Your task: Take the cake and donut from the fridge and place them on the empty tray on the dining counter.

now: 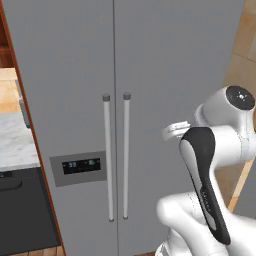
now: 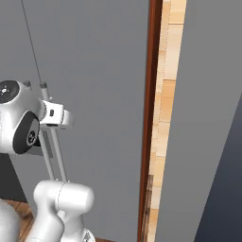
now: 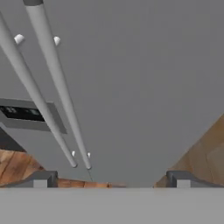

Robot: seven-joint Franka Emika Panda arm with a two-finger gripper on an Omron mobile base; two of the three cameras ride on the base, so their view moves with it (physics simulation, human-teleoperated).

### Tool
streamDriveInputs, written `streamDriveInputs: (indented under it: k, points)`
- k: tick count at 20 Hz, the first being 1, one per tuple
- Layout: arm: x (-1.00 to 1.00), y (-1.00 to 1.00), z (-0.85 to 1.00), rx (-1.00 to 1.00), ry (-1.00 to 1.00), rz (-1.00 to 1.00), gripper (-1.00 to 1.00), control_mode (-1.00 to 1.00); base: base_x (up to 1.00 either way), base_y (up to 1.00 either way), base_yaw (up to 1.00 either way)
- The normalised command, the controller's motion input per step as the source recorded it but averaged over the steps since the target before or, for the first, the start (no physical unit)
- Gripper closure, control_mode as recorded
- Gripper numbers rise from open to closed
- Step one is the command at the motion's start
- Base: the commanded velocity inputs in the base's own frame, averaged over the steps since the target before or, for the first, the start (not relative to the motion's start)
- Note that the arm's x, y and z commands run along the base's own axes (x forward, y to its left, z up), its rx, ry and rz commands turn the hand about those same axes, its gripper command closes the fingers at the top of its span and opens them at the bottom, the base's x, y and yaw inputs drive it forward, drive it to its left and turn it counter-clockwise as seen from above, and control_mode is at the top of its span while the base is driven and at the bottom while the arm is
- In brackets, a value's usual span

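The tall grey fridge (image 1: 160, 70) stands right in front of me with both doors shut, so the cake and the donut are hidden. Its two long bar handles (image 1: 116, 155) run down the middle seam, and the dark dispenser panel (image 1: 80, 167) sits on the left door. In the hand view the fridge (image 3: 131, 87) is seen close up, with the handles (image 3: 57, 87) slanting at the left. My gripper (image 3: 112, 181) is open with nothing between its fingertips (image 3: 41, 179), and it faces the right door a little way off. The empty tray and the dining counter are out of view.
A marble worktop (image 1: 14, 145) with a dark appliance (image 1: 20, 210) under it adjoins the fridge on the left, behind a reddish-brown side panel (image 1: 31, 125). To the fridge's right are a brown trim (image 2: 149, 118), a light wooden strip (image 2: 164, 118) and a grey panel (image 2: 208, 118).
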Motion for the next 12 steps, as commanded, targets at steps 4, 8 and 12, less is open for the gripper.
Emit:
streamDriveInputs:
  k: [4,8,12]
  points:
    - [-0.50,0.03,0.44,0.01,-0.19,0.00,-1.00,-1.00,0.00,0.00,0.00]
    - [-0.09,0.00,0.09,0.01,-0.03,0.00,-1.00,1.00,-0.39,0.04,0.00]
    - [0.00,0.00,0.00,0.00,0.00,0.00,-1.00,1.00,-0.79,0.24,0.00]
